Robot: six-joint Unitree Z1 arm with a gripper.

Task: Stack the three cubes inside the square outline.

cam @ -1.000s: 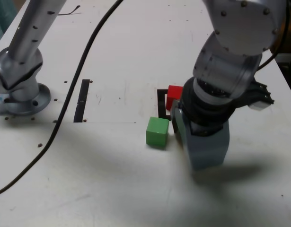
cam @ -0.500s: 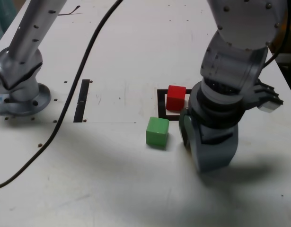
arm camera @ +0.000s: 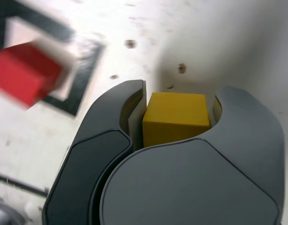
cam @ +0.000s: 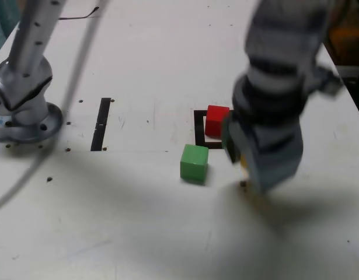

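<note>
The wrist view shows my gripper (arm camera: 179, 101) shut on the yellow cube (arm camera: 176, 117), which sits squarely between the two dark fingers. In the exterior view the gripper (cam: 244, 164) is motion-blurred, just to the exterior view's right of the square outline (cam: 198, 127), and only a sliver of yellow shows under it. The red cube (cam: 217, 121) stands inside the outline and appears blurred in the wrist view as the red cube (arm camera: 22, 75) on the outline (arm camera: 83, 79). The green cube (cam: 194, 163) rests on the table just in front of the outline, apart from the gripper.
The arm's metal base (cam: 24, 111) is bolted at the exterior view's left. A narrow black strip (cam: 101, 123) lies between the base and the cubes. A blurred dark cable (cam: 68, 99) swings across the left half. The table's edge runs close on the right.
The jaws have closed on the yellow cube. The gripper has risen and shifted slightly to the exterior view's right. The cable is swinging.
</note>
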